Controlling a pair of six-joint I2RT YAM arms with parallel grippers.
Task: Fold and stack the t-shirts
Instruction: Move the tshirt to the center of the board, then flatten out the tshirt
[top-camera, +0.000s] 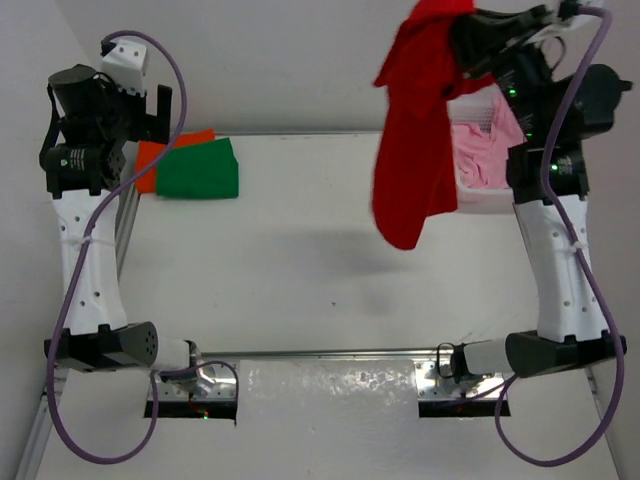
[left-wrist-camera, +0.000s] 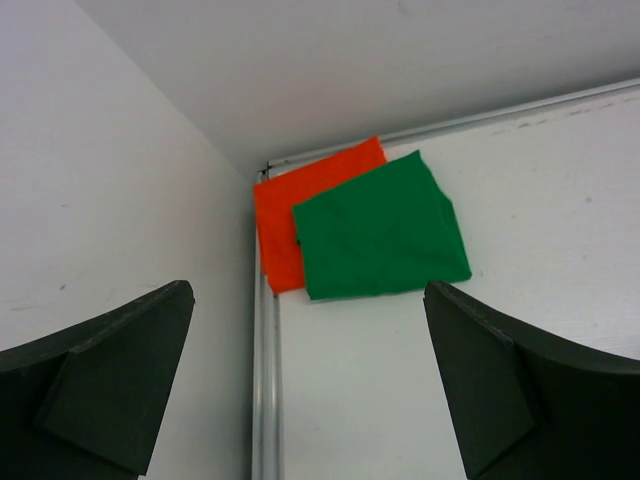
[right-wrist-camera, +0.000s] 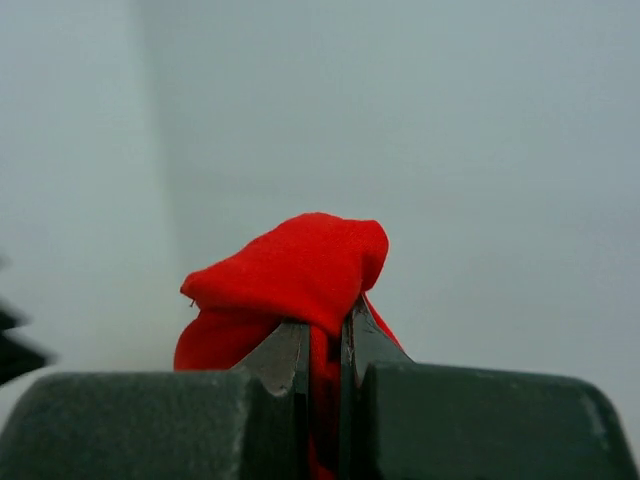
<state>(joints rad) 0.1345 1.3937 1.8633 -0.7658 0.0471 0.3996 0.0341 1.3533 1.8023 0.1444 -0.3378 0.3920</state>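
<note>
One red t-shirt (top-camera: 410, 150) (aloft), two stacked t-shirts (top-camera: 200, 168)

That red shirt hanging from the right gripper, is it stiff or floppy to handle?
Probably floppy: the red shirt hangs limp in folds below the right gripper. Likely light, since one small pinch carries it all. It may swing and land crumpled.

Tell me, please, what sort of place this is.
Likely a robotics lab workcell, not a home: a white table framed by metal rail, plain white walls, and a left arm and right arm trailing purple cables.
</note>
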